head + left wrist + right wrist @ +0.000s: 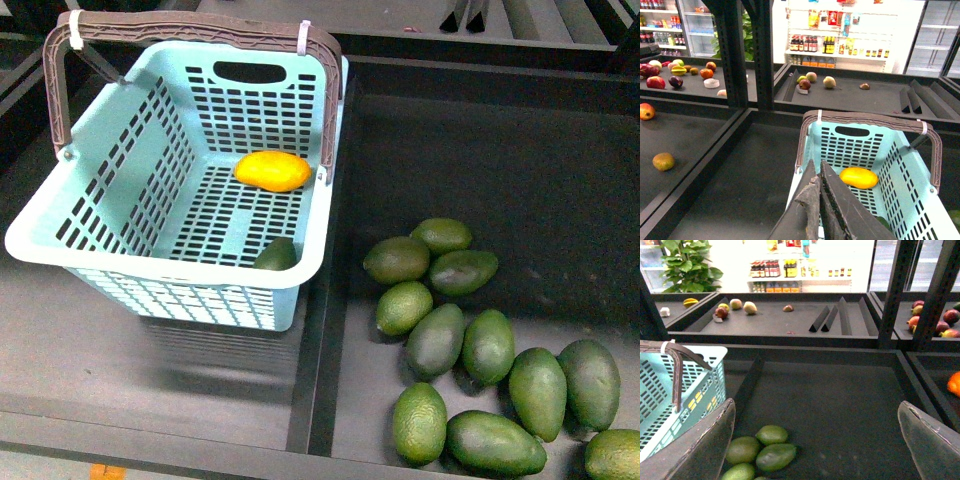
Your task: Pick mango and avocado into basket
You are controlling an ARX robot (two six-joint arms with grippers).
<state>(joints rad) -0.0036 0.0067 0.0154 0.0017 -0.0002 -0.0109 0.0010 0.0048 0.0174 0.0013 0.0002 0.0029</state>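
Left gripper [816, 200] closed short of basket [900, 170]; avocado [277, 255] seemingly inside

All cams share basket [300, 275].

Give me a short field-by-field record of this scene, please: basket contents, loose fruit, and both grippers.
basket: light blue, brown handle raised
mango: on the basket floor, towards the far wall
avocado: in the basket's near corner, partly hidden by the rim
loose avocados: heaped in the tray beside the basket
left gripper: shut, empty, short of the basket
right gripper: open, empty, short of the loose avocados
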